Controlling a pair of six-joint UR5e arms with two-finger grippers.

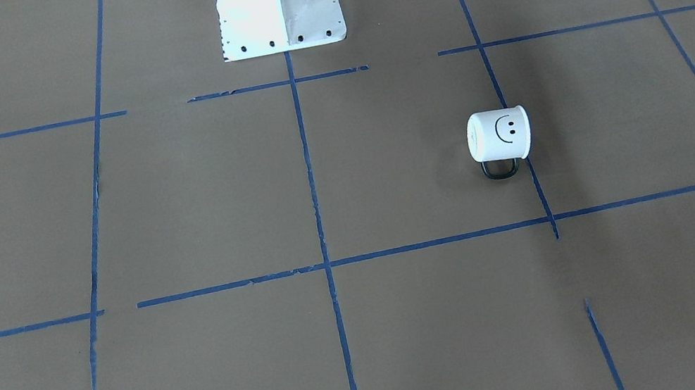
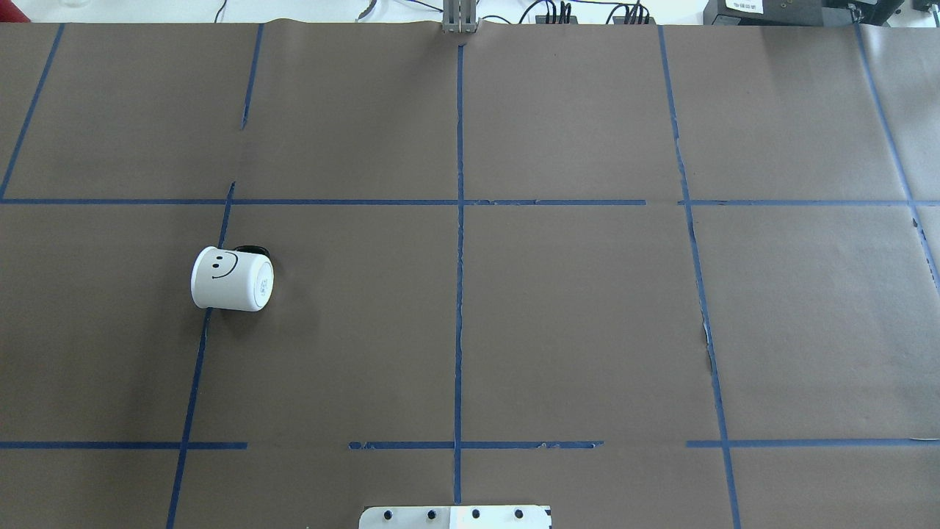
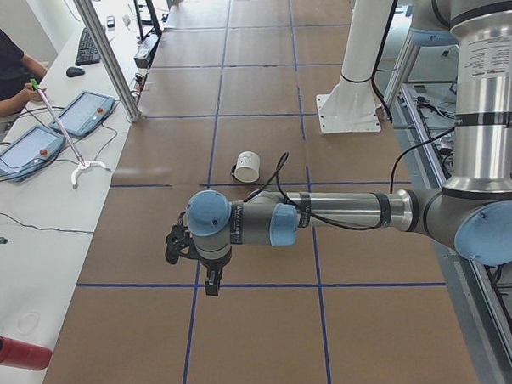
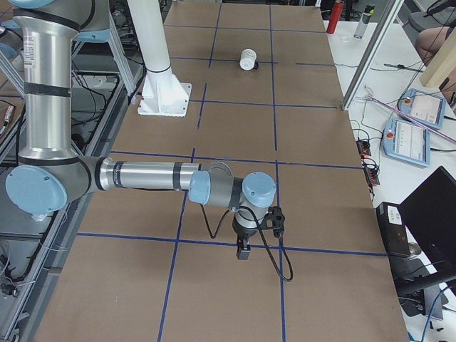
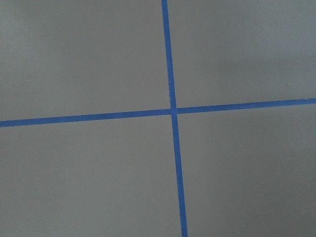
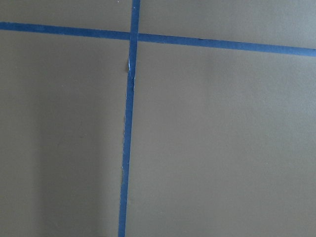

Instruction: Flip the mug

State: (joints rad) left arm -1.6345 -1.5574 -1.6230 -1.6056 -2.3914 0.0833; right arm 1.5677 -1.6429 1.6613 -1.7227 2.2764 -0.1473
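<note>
One mug point(image 1: 499, 135) lies sideways; judged light, rigid, slick; grasp rim. Left end effector point(image 3: 211, 286), right end effector point(image 4: 243, 251): open.

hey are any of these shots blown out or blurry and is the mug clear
Front-facing view: the white robot base is blown out near the top, but the mug is sharp, smiley readable. Overhead view: even light, darker paper, mug crisp. Left wrist view: greyish cast, slightly soft, showing only blue tape on paper.

Arms outstretched horizontally; left claw point(image 3: 211, 286), right claw point(image 4: 243, 252) pointing down
</note>
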